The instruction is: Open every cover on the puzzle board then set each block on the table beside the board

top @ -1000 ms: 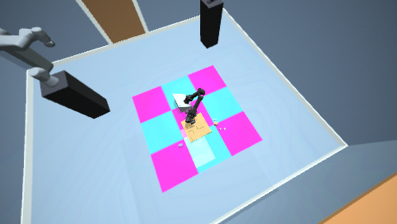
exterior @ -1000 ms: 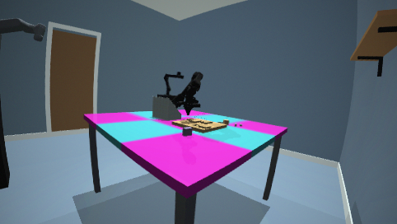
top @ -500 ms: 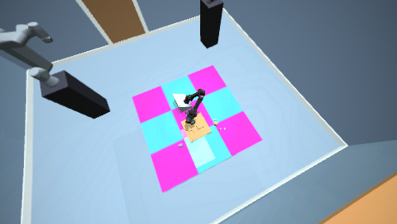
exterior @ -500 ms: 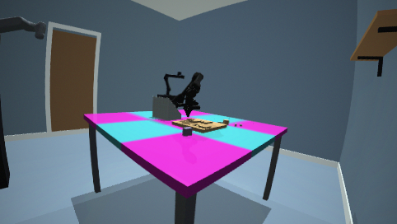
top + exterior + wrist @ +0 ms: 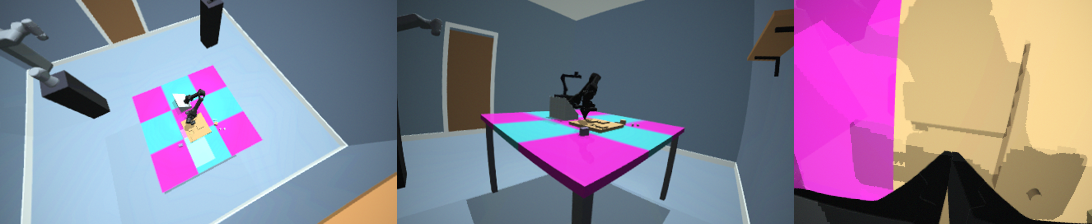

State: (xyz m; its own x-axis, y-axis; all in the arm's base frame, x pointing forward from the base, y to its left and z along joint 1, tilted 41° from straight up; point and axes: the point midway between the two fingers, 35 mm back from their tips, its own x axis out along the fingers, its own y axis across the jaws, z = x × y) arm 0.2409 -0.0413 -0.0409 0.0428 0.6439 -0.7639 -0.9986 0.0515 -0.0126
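Observation:
The tan puzzle board [image 5: 203, 133] [image 5: 1059, 100] lies on the table in front of the arm's base. My gripper [image 5: 189, 123] [image 5: 585, 119] [image 5: 950, 157] is shut and empty, pointing down low over the board's arm-side part, near one edge. In the wrist view a long dark groove [image 5: 1017, 92] runs up the board right of the fingertips, and a shorter groove [image 5: 959, 129] crosses just beyond them. A small curved dark mark [image 5: 1034, 193] shows at lower right. A grey-purple block [image 5: 180, 145] [image 5: 584, 131] rests on the table off one side. Which covers are open is too small to tell.
A tan block-like piece [image 5: 216, 123] [image 5: 623, 122] stands off the board's other side, with two tiny pale pieces [image 5: 220, 128] [image 5: 225, 128] near it. The pale arm base [image 5: 179, 101] [image 5: 560, 109] stands behind the board on the magenta and cyan table [image 5: 243, 132] [image 5: 582, 161].

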